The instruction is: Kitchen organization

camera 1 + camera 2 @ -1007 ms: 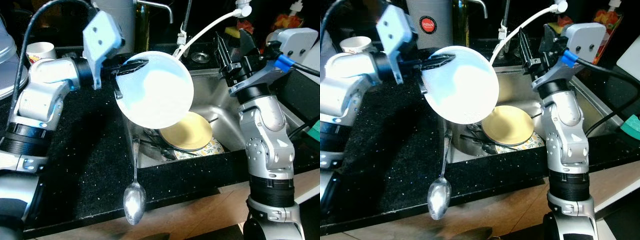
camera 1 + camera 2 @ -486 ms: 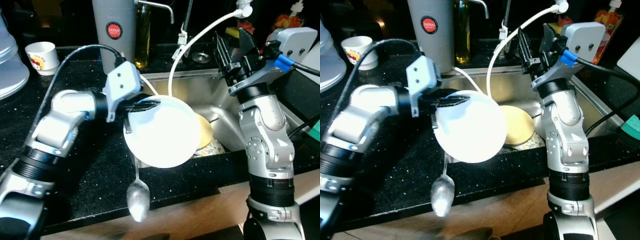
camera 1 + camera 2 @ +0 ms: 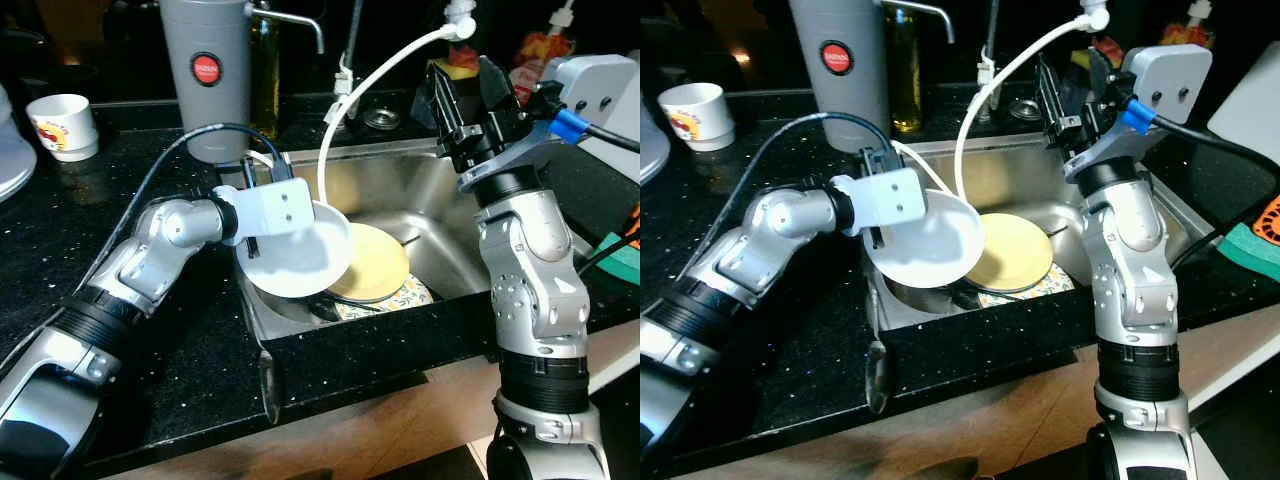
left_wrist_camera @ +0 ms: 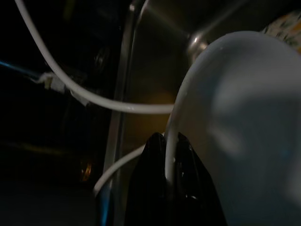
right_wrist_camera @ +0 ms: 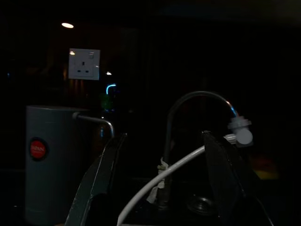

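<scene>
Left gripper pinches the white plate by its rim, over the sink w/ dishes below. Thin hold, so it may slip & crack. Right gripper is spread apart, maybe idle.

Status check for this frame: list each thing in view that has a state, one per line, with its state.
left gripper: shut on the white plate's rim
white plate: held tilted over the sink
yellow plate: lying in the sink
sink: holds dishes
right gripper: open, raised above the sink
cup: upright on the counter
</scene>
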Motion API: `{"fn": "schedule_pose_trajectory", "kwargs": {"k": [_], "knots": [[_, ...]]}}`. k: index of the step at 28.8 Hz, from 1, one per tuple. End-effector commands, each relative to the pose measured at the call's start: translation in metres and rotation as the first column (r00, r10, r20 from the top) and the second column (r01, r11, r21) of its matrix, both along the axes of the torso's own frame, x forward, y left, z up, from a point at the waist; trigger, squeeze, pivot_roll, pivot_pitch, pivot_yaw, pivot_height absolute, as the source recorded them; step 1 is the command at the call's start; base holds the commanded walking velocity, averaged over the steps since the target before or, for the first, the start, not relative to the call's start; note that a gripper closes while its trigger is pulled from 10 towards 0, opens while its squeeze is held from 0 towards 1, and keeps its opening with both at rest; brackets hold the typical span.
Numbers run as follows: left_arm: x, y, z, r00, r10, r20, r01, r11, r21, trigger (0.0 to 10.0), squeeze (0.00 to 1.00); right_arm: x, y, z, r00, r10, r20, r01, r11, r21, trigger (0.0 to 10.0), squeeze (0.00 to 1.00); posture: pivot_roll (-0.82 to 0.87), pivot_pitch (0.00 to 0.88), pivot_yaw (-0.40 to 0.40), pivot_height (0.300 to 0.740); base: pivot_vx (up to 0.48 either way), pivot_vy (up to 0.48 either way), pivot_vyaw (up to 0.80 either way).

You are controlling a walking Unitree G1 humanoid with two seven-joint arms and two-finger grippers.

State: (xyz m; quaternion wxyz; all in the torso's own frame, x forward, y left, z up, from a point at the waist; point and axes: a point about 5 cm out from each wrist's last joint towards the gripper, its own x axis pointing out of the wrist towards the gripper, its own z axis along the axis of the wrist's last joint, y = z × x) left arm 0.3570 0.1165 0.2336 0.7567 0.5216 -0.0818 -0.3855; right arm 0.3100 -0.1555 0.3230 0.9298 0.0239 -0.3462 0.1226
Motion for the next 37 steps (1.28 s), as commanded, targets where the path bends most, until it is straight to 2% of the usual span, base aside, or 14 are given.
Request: {"fn": "schedule_pose_trajectory", "kwargs": {"k": [1,4,7,9,10,12,13,14,17,19,23,26,30,37], "knots": [[0.009,0.022,-0.011,0.993,0.116,-0.008,-0.115,0.991,0.072,10.0,0.01,0.0,-0.004,0.003,1.0,-0.011,0.012,0.011,1.0,0.003,10.0,0.0,0.07,0.006,-0.063,0.74,0.0,0.0,0.0],[0.019,0.026,0.001,0.981,0.172,0.088,-0.177,0.983,0.051,10.0,0.01,0.001,-0.004,0.003,1.0,-0.011,0.014,0.011,1.0,0.003,10.0,0.0,0.07,0.005,-0.062,0.74,0.0,0.0,0.0],[0.031,0.031,0.027,0.929,0.276,0.248,-0.272,0.961,-0.049,10.0,0.02,0.0,-0.004,0.003,1.0,-0.012,0.017,0.012,1.0,0.004,10.0,0.0,0.07,0.005,-0.062,0.74,0.0,0.0,0.0],[0.036,0.036,0.049,0.876,0.364,0.317,-0.318,0.929,-0.188,10.0,0.02,0.0,-0.004,0.003,1.0,-0.012,0.017,0.012,1.0,0.005,10.0,0.0,0.07,0.005,-0.062,0.74,0.0,0.0,0.0],[0.036,0.036,0.049,0.876,0.364,0.317,-0.318,0.929,-0.188,10.0,0.02,0.0,-0.004,0.003,1.0,-0.012,0.017,0.012,1.0,0.005,10.0,0.0,0.07,0.005,-0.062,0.74,0.0,0.0,0.0],[0.036,0.044,0.075,0.841,0.45,0.3,-0.313,0.857,-0.409,10.0,0.02,-0.001,-0.004,0.003,1.0,-0.012,0.016,0.012,1.0,0.004,10.0,0.0,0.06,0.012,-0.065,0.74,0.0,0.0,0.0],[0.036,0.044,0.075,0.841,0.45,0.3,-0.313,0.857,-0.409,10.0,0.02,-0.001,-0.004,0.003,1.0,-0.012,0.016,0.012,1.0,0.004,10.0,0.0,0.06,0.012,-0.065,0.74,0.0,0.0,0.0],[0.036,0.048,0.083,0.841,0.472,0.266,-0.304,0.818,-0.489,10.0,0.02,-0.001,-0.004,0.003,1.0,-0.011,0.015,0.011,1.0,0.003,10.0,0.0,0.06,0.012,-0.065,0.74,0.0,0.0,0.0],[0.029,0.056,0.096,0.919,0.364,0.151,-0.208,0.773,-0.6,10.0,0.0,-0.002,-0.005,0.003,1.0,-0.011,0.013,0.011,1.0,-0.001,10.0,0.0,0.06,0.014,-0.069,0.74,0.0,0.0,0.0],[0.026,0.057,0.098,0.938,0.316,0.141,-0.171,0.777,-0.605,10.0,0.0,-0.002,-0.005,0.003,1.0,-0.01,0.013,0.01,1.0,-0.003,10.0,0.0,0.06,0.017,-0.071,0.74,0.0,0.0,0.0],[-0.008,0.063,0.106,0.993,-0.023,0.113,0.082,0.83,-0.552,10.0,0.0,-0.003,-0.005,0.005,1.0,-0.004,0.018,0.004,1.0,-0.007,10.0,0.0,0.06,0.019,-0.069,0.74,0.0,0.0,0.0],[-0.016,0.065,0.108,0.991,-0.083,0.102,0.126,0.834,-0.538,10.0,0.0,-0.003,-0.005,0.006,1.0,-0.003,0.02,0.003,1.0,-0.007,10.0,0.0,0.07,0.021,-0.068,0.74,0.0,0.0,0.0],[-0.046,0.074,0.114,0.966,-0.256,0.033,0.245,0.869,-0.43,10.0,0.0,-0.004,-0.008,0.009,1.0,0.017,0.023,-0.017,1.0,0.019,10.0,0.0,0.08,0.022,-0.074,0.74,0.0,0.0,0.0],[-0.065,0.083,0.136,0.943,-0.33,0.036,0.313,0.85,-0.423,10.0,0.0,-0.003,-0.011,0.012,0.997,0.069,0.02,-0.07,0.995,0.075,10.0,0.0,0.09,0.022,-0.087,0.74,0.0,0.0,0.0]]}}
